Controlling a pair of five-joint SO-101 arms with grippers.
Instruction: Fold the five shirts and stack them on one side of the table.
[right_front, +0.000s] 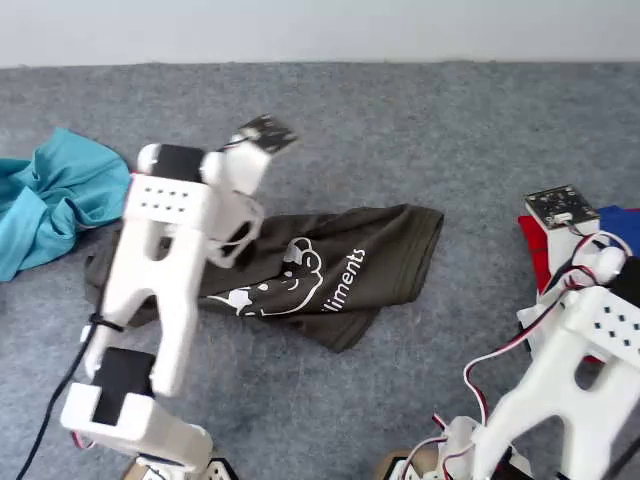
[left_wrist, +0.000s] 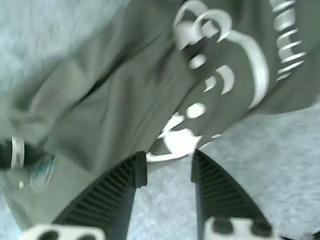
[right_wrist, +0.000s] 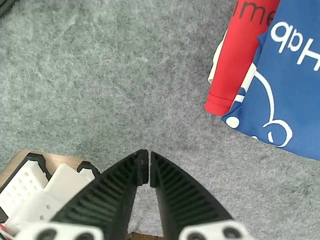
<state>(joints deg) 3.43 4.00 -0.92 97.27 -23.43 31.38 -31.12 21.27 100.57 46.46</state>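
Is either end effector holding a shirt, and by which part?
Nothing is held. The left end effector is open at the edge of the dark shirt; the right end effector is shut, empty, over the grey carpet.

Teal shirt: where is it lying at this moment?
In the high view the teal shirt lies crumpled at the left edge of the table, beside the dark olive shirt spread across the middle.
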